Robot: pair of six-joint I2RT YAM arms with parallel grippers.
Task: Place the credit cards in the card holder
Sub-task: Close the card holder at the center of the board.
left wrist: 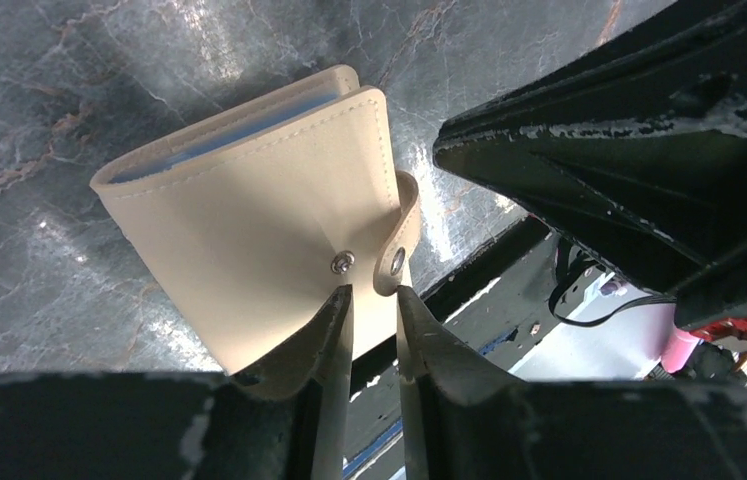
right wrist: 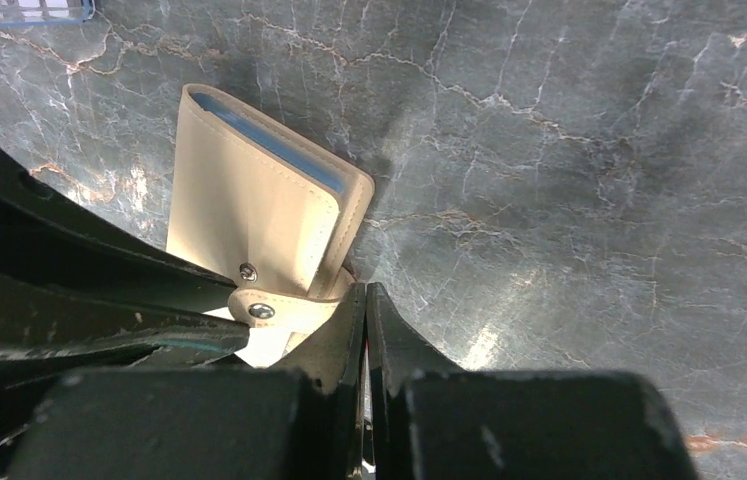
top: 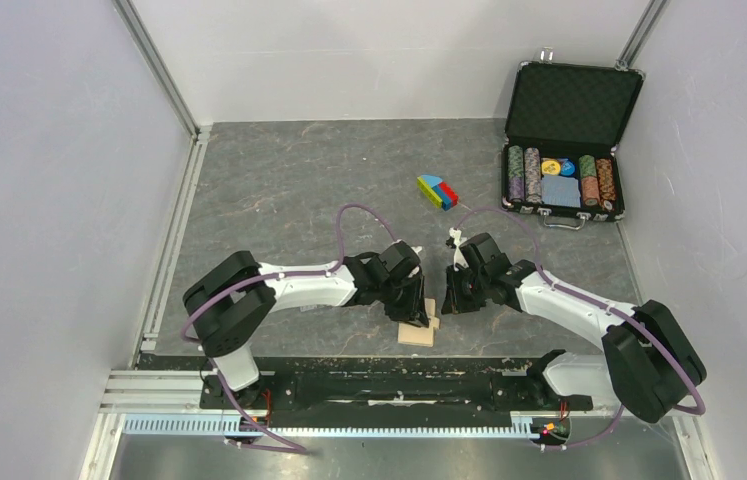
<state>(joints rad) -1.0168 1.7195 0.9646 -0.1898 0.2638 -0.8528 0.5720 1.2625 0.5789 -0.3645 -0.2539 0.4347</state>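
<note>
Tan leather-like folding card holder (top: 417, 328) sits at 6 o'clock on the dark marbled surface (top: 299, 190), just ahead of the arm bases. Both arms meet over it.

Left gripper (left wrist: 374, 295): jaws narrow, still closing at the strap tab beside the round metal snap stud (left wrist: 342, 262). We read this as the start of a grip on the strap tab, with no hold on the holder yet.

The strap tab (left wrist: 396, 262) is off the stud, so the snap is undone. The covers are folded together, and the pale blue pocket panels (right wrist: 269, 148) show only as an edge.

Right gripper (right wrist: 364, 292): jaws closed to a slit, just clear of the strap loop on its 3 o'clock side. The strap is not nipped between them. It is likely placed to peel the cover open.

One of the pale grey translucent credit cards (right wrist: 9, 10) may be the flat edge at 11 o'clock in the right wrist view; we can't confirm. We see no card in the holder.

Black poker-chip case (top: 564, 150) at 1 o'clock is well apart and not involved.
</note>
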